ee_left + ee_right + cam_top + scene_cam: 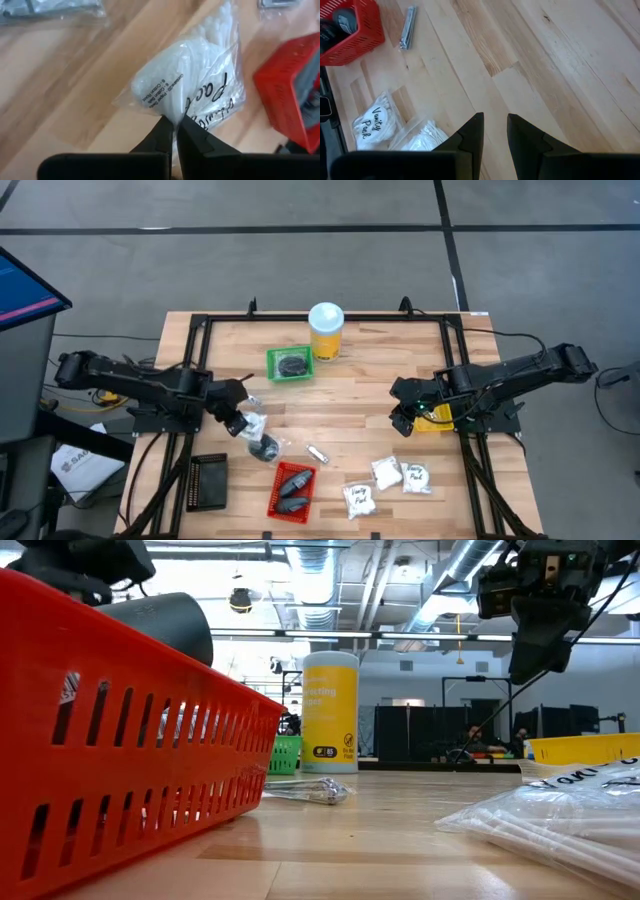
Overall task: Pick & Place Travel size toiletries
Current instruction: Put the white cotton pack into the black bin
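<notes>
left wrist view: left gripper (174, 131) pinched shut on edge of a white sachet (192, 85) hanging just ahead of fingertips. light, floppy, slick film, so grip the seam. right gripper (494, 131) slightly apart, empty

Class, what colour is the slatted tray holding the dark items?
Red; the tray shows best in the high view.

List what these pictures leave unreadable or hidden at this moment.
- Green tray contents: a dark lump in the high view, too small to identify.
- Red tray contents: the low view shows mainly its slatted wall.
- Sachet in the left gripper: its print is partly creased, and cut off by the fingers.
- Black tray: contents indistinct in the high view.
</notes>
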### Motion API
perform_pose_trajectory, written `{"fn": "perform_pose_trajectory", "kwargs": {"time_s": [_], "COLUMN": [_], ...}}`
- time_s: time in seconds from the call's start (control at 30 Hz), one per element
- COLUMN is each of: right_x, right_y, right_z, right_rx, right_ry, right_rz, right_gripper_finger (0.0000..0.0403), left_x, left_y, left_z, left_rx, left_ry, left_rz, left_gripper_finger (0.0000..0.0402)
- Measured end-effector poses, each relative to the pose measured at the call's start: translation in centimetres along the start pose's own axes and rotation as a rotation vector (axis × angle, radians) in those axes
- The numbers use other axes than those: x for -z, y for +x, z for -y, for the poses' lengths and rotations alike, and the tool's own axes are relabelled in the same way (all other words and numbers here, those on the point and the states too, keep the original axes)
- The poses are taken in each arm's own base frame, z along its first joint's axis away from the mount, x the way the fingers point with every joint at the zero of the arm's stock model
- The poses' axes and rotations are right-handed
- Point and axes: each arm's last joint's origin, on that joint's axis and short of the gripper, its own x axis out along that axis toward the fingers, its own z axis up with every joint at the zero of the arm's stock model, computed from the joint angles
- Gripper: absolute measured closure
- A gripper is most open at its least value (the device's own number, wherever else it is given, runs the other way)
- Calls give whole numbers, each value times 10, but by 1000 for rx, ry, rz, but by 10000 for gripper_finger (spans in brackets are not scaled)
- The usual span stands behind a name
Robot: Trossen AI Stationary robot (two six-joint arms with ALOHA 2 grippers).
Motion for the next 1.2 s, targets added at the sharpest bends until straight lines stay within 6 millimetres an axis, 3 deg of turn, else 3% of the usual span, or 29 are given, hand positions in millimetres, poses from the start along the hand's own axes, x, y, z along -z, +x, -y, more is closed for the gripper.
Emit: {"fn": "perform_pose_trajectory", "kwargs": {"time_s": [0.3,0.47,0.83,1.2], "right_x": [0,0,0,-1], "right_y": [0,0,0,0], "right_z": [0,0,0,0], "right_rx": [0,-2,-3,10], "right_ry": [-4,-3,-7,-10], "right_rz": [-1,2,3,16], "right_gripper_finger": [326,326,326,326], "left_x": [15,23,51,67], "left_y": [-45,-59,-53,-28], "left_z": [18,31,42,54], "left_rx": [-59,-29,-84,-222], "left_ry": [71,142,138,238], "left_rz": [-135,-193,-389,-525], "left_gripper_finger": [400,400,400,400]}}
